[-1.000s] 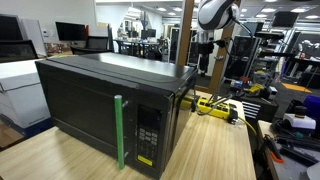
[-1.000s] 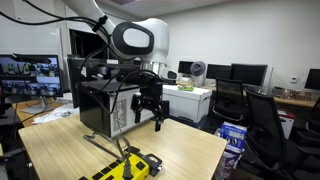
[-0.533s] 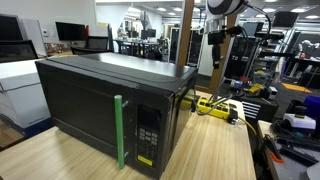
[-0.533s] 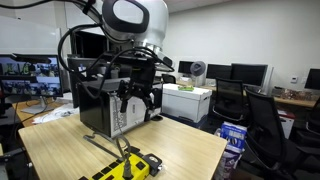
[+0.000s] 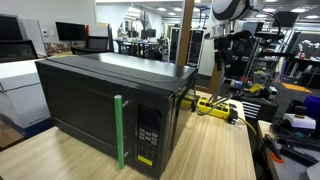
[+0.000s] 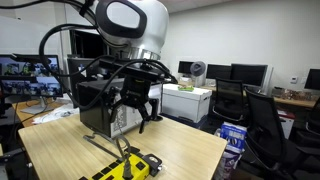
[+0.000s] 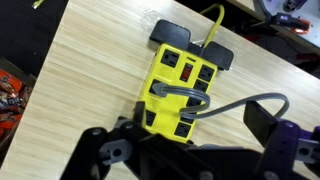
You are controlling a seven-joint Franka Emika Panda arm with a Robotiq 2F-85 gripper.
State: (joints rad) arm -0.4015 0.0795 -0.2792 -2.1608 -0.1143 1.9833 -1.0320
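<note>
My gripper (image 7: 175,126) hangs open and empty in the air above a yellow power strip (image 7: 180,85) that lies on the wooden table (image 7: 90,70). A grey cable (image 7: 235,105) is plugged into one of the strip's sockets. In both exterior views the gripper (image 5: 222,66) (image 6: 127,114) is well above the strip (image 5: 215,107) (image 6: 130,168), touching nothing. A black microwave (image 5: 95,95) (image 6: 98,105) with a green handle (image 5: 118,130) stands shut beside the strip.
The table edge (image 6: 205,160) drops off toward office chairs (image 6: 262,115). A white storage box (image 6: 185,100) stands behind the arm. Cluttered workbenches (image 5: 290,120) lie past the table's end, with monitors (image 5: 70,32) at the back.
The arm has swung upward and turned over the last second, carrying the gripper sideways near the microwave's end. The jaws stay open. Microwave and power strip have not moved.
</note>
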